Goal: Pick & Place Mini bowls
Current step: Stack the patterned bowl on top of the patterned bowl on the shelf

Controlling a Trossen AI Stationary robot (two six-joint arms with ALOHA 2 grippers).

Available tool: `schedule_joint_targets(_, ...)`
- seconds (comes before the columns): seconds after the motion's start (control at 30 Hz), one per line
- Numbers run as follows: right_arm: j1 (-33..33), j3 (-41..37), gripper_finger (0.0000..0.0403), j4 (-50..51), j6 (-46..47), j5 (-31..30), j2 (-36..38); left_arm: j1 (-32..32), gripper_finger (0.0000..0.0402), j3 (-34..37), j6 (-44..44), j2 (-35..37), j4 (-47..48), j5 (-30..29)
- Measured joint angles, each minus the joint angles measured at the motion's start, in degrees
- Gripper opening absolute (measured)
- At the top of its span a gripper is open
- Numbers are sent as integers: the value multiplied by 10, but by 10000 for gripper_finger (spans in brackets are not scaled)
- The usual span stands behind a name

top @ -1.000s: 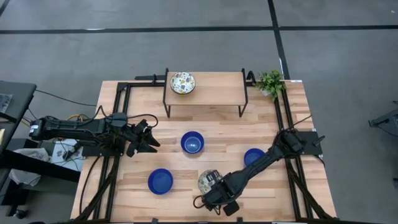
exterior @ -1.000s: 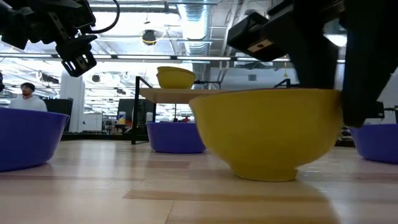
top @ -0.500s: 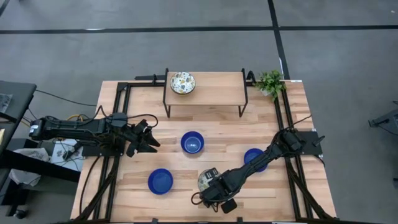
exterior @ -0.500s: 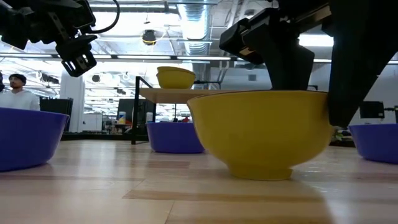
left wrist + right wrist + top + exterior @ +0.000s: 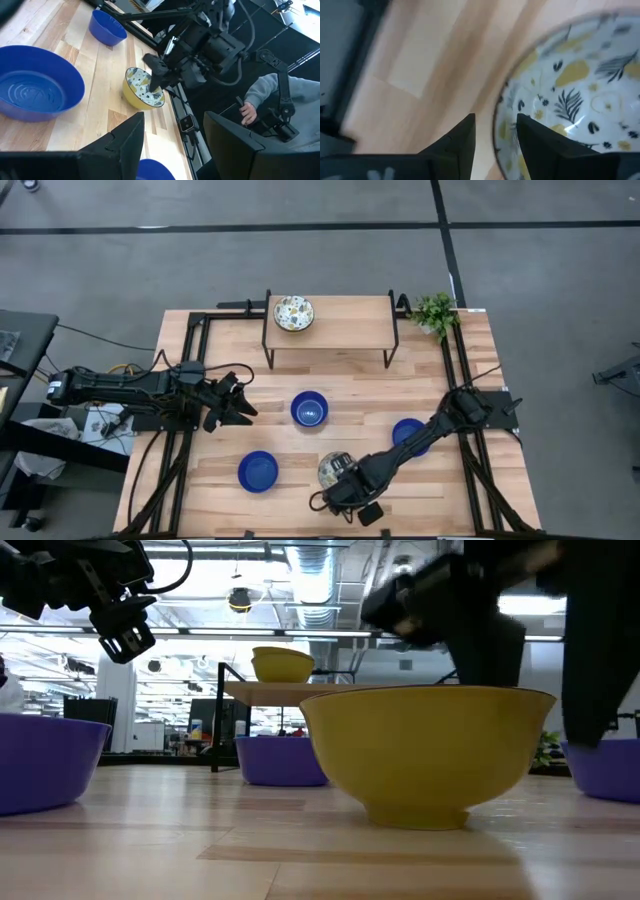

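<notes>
One floral mini bowl (image 5: 334,469) sits near the worktop's (image 5: 350,390) front edge; the right claw (image 5: 495,131), fingers slightly parted astride its rim, has opened wider, so gripping seems imminent.

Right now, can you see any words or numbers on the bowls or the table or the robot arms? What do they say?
No text can be read anywhere in these pictures.
The patterned bowl at the right gripper carries only painted leaves and fruit shapes, no letters.
The blue bowls are plain.
The small device by the table edge shows a mark too small to read.
The room behind, in the low view, shows no legible sign.
</notes>
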State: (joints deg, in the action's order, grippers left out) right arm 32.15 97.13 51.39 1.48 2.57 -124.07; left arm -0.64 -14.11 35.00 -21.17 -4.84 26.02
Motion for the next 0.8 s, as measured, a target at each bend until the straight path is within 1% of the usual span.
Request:
schedule_joint_targets(0.1, -1, -20, 123, -4, 9, 1, 0, 0, 204, 0, 0, 0, 0, 0)
schedule_joint_targets(0.2, -1, -25, 105, -7, 24, 0, 0, 0, 204, 0, 0, 0, 0, 0)
schedule_joint_targets(0.4, 2, -23, 44, -11, 17, -12, 4, 0, 204, 0, 0, 0, 0, 0)
schedule_joint_targets(0.5, 4, -23, 12, -9, 13, -33, 10, 0, 204, 0, 0, 0, 0, 0)
schedule_joint_targets(0.63, 5, -27, 9, 4, 11, -51, 22, 0, 204, 0, 0, 0, 0, 0)
schedule_joint_targets(0.73, 3, -28, 4, 17, 12, -44, 37, 0, 204, 0, 0, 0, 0, 0)
schedule_joint_targets(0.8, 2, -28, 4, 29, 13, -52, 47, 0, 204, 0, 0, 0, 0, 0)
